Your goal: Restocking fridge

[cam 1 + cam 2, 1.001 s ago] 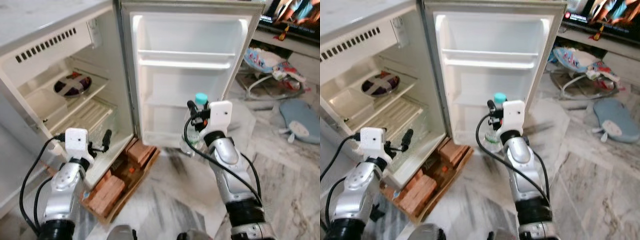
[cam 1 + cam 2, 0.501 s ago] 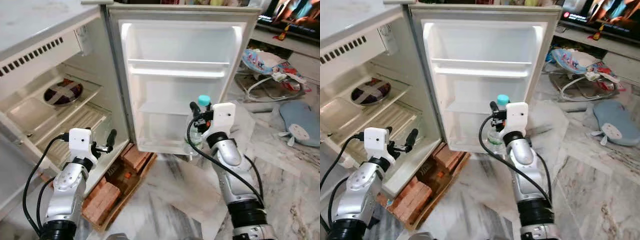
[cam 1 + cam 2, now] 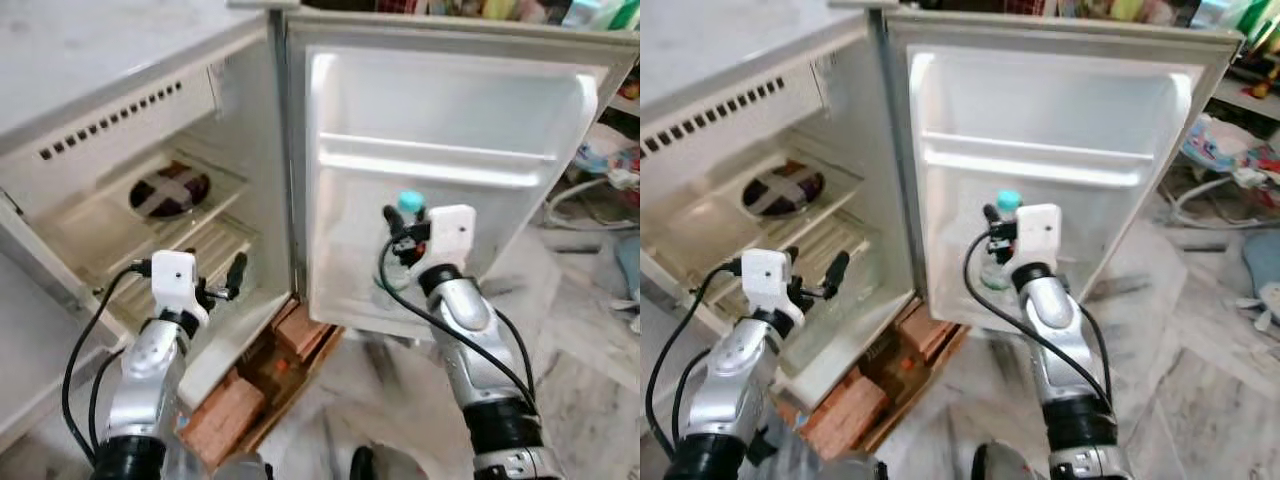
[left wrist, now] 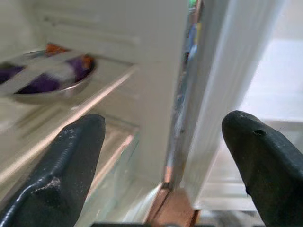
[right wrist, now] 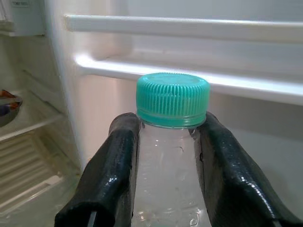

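Teal-capped water bottle (image 5: 171, 156) sits clamped at its neck in the right gripper (image 3: 397, 228), just before the fridge door's lower shelf (image 3: 350, 300) at 12 o'clock. Keep it upright, clear the rail, then lower. Left gripper (image 4: 163, 156) hangs spread wide, empty.

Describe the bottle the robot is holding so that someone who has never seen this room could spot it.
Find the open fridge door with its white inner shelves. Just in front of its lower half, the right gripper has its jaws shut on a clear plastic bottle. Its ribbed teal cap marks it out.
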Motion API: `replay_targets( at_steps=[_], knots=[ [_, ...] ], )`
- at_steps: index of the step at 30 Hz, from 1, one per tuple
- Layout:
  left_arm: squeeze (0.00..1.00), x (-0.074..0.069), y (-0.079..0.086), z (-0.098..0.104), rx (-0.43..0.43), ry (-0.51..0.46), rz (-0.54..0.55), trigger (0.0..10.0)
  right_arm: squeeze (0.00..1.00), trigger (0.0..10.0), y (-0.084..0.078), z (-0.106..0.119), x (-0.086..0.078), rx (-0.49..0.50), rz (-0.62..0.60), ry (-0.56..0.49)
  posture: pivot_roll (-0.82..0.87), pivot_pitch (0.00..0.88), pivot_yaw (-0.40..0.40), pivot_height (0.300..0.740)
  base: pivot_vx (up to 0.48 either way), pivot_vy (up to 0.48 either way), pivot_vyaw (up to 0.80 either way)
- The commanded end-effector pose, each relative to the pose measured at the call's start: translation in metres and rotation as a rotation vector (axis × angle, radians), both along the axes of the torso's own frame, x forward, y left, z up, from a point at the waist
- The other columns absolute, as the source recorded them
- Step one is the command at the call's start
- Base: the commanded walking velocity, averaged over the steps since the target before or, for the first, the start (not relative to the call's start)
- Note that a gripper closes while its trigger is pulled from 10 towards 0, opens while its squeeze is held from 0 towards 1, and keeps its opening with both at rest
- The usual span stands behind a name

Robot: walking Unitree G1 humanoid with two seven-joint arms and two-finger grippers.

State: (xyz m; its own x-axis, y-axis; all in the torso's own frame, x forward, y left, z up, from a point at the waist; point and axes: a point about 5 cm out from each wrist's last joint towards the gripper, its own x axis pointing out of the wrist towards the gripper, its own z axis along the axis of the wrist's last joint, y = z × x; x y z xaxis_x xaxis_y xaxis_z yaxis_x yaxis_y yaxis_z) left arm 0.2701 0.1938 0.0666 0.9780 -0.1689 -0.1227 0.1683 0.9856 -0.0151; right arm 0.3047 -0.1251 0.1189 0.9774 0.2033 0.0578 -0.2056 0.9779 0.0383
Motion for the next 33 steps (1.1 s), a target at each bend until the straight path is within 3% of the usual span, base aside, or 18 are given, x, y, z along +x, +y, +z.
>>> replay_targets(
  at_steps=[1,12,21,33],
  knots=[
    [0.0,0.0015,-0.001,0.0014,0.003,-0.002,0.006,10.0,0.0,10.0,0.0034,0.0062,0.0014,-0.002,0.015,-0.027,0.08,0.008,-0.014,0.74,0.0,0.0,0.0],
    [0.0,0.0024,-0.0045,0.0042,-0.003,-0.023,-0.023,10.0,0.0,10.0,0.0046,0.0107,0.0021,-0.026,0.033,-0.066,0.07,0.003,-0.012,0.74,0.0,0.0,0.0],
    [0.0,0.0031,-0.0045,0.0044,-0.006,-0.026,-0.022,10.0,0.0,10.0,0.0039,0.0086,0.0021,-0.017,0.016,-0.051,0.08,0.0,-0.012,0.74,0.0,0.0,0.49],
    [0.0,0.0035,-0.0052,0.0051,-0.012,-0.031,-0.026,10.0,0.0,10.0,0.003,0.0073,0.003,-0.016,0.017,-0.046,0.07,0.0,-0.015,0.74,0.39,0.0,0.0]
  ],
)
